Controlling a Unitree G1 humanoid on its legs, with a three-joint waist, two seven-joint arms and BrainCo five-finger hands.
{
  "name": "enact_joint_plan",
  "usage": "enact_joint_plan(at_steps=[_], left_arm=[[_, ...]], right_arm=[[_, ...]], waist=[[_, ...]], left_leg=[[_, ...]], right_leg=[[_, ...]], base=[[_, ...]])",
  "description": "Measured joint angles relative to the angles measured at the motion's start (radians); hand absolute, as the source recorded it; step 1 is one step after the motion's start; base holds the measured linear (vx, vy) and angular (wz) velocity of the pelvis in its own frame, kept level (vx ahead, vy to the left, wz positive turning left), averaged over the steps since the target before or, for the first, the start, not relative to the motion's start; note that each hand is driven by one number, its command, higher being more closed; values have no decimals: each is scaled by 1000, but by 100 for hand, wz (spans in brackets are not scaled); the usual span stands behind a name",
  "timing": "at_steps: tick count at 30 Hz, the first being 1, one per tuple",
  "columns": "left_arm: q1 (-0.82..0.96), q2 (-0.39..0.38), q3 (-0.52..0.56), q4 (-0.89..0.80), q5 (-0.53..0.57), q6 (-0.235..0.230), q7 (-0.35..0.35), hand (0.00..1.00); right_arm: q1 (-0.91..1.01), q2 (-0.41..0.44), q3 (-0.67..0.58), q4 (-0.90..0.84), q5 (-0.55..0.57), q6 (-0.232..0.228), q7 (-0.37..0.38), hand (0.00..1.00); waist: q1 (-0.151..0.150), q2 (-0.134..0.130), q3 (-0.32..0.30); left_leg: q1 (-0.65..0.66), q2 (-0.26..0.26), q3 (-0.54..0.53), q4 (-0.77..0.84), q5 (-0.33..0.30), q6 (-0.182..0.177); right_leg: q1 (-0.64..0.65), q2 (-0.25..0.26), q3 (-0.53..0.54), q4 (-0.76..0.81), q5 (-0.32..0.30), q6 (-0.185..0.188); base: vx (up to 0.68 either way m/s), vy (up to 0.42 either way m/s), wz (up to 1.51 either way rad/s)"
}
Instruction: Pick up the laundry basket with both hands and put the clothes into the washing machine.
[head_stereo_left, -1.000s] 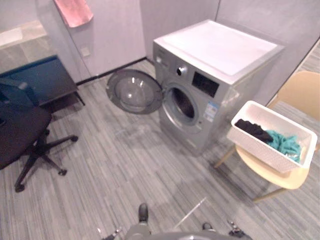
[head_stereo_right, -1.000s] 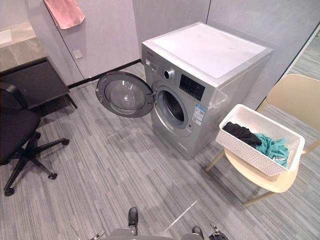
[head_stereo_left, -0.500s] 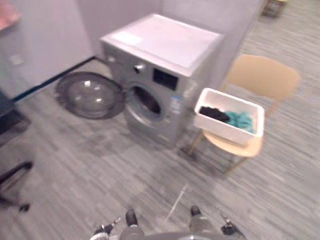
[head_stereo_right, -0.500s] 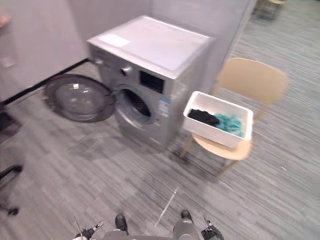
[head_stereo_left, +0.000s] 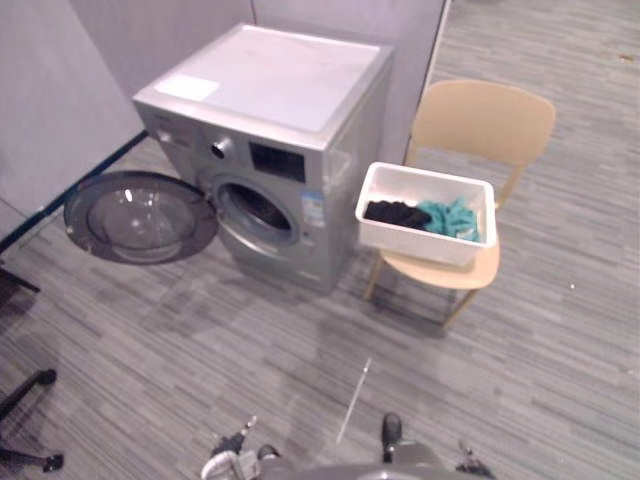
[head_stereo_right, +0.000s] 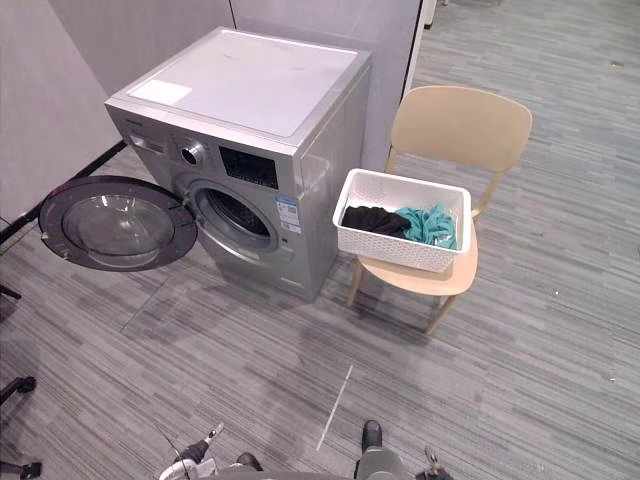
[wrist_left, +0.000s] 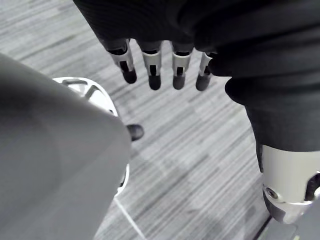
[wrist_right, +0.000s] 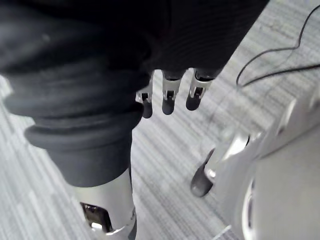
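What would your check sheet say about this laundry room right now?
Surface: grey striped floor with a thin white line on it.
Job's things: washing machine, its round door open; white laundry basket on a beige chair beside it, black and teal clothes inside.
Clutter: black office chair's wheel at the left edge.
Hands: left hand and right hand open, hanging over the floor, holding nothing.
Cables: a thin black cable on the floor.
Surroundings: grey walls behind the machine.

White latticed laundry basket; black and teal clothes; silver washing machine; beige chair; grey striped floor
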Motion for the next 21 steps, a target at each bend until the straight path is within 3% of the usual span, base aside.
enact_joint_plan(at_steps=[1,3,5,6,7,8,9,10,11,12,13,15,17,18,19,21], left_arm=[[3,11,-37,7,-4,0,4,0],[3,19,-56,7,-5,-1,4,0],[12,26,-45,-5,-8,-1,9,0],[15,25,-32,-32,-11,-1,13,0],[25,15,-22,-67,-25,-2,22,0],[27,9,-16,-73,-25,-2,26,0],[25,0,-17,-86,-27,-6,28,0],[25,-12,-17,-92,-28,-10,28,0],[25,-17,-36,-94,-29,-16,28,0],[25,-15,-53,-102,-34,-19,27,0],[25,-15,-57,-105,-36,-20,27,0],[26,-15,-57,-113,-42,-23,27,0],[26,-21,-54,-111,-42,-22,27,0],[33,-34,-45,-108,-46,-23,27,0],[28,-31,-37,-105,-51,-24,25,0],[19,-17,-35,-102,-45,-22,25,0]], right_arm=[[-7,-13,40,-25,0,-1,1,0],[-10,-19,80,-56,-3,-2,3,0],[-1,-13,143,-104,-32,-3,21,0],[8,-6,162,-137,-41,-3,22,0],[32,-5,193,-189,-50,-5,23,0],[48,-5,205,-212,-58,-9,23,0],[71,-8,232,-237,-74,-19,23,0],[68,-14,239,-246,-80,-21,24,0],[73,-20,243,-254,-84,-22,20,0],[85,-19,259,-253,-102,-18,20,0],[94,-17,272,-254,-110,-17,20,0],[112,-6,327,-259,-118,-17,20,0],[111,2,363,-262,-120,-19,21,0],[112,7,364,-261,-122,-19,21,0],[104,16,364,-254,-123,-18,22,0],[105,38,394,-256,-141,-16,28,0]], waist=[[0,-9,-9],[0,-17,-17],[3,-52,-24],[4,-54,-17],[10,-39,-7],[19,-33,-2],[38,-24,1],[42,-10,8],[39,6,17],[42,6,18],[46,6,18],[50,5,20],[53,4,21],[61,18,23],[68,3,25],[59,-42,25]], left_leg=[[14,-9,-9,-5,11,-4],[12,-14,-14,9,12,-4],[-44,25,-32,209,11,-4],[-89,72,-66,358,10,21],[-153,126,-157,557,41,135],[-190,133,-231,639,85,176],[-265,127,-377,768,178,169],[-296,112,-432,839,138,143],[-350,68,-486,948,24,100],[-389,18,-513,978,-58,96],[-402,-4,-511,960,-89,96],[-411,-57,-481,773,-131,112],[-371,-156,-480,422,-111,85],[-347,-183,-486,303,-54,77],[-334,-194,-479,310,-64,124],[-296,-213,-426,297,-100,153]], right_leg=[[-19,-16,-6,79,-58,0],[-41,-24,-6,129,-103,1],[-38,-46,16,171,-150,-5],[-21,-42,22,175,-160,-15],[2,-23,40,193,-179,-29],[14,-15,56,203,-191,-37],[35,-2,94,210,-207,-56],[47,2,113,209,-214,-66],[64,10,145,207,-226,-77],[82,13,169,200,-233,-80],[94,20,182,193,-235,-81],[140,39,203,157,-236,-82],[174,45,233,125,-242,-72],[181,62,263,121,-254,-61],[188,56,294,124,-268,-51],[206,30,343,113,-263,-41]], base=[[180,-16,32],[147,-34,16],[193,-151,-8],[223,-244,-43],[177,-196,-51],[229,-196,-83],[221,-92,-76],[226,-28,-92],[213,22,-77],[201,4,-75],[224,12,-69],[285,59,-58],[339,169,-63],[278,202,-78],[280,170,-77],[260,122,-53]])
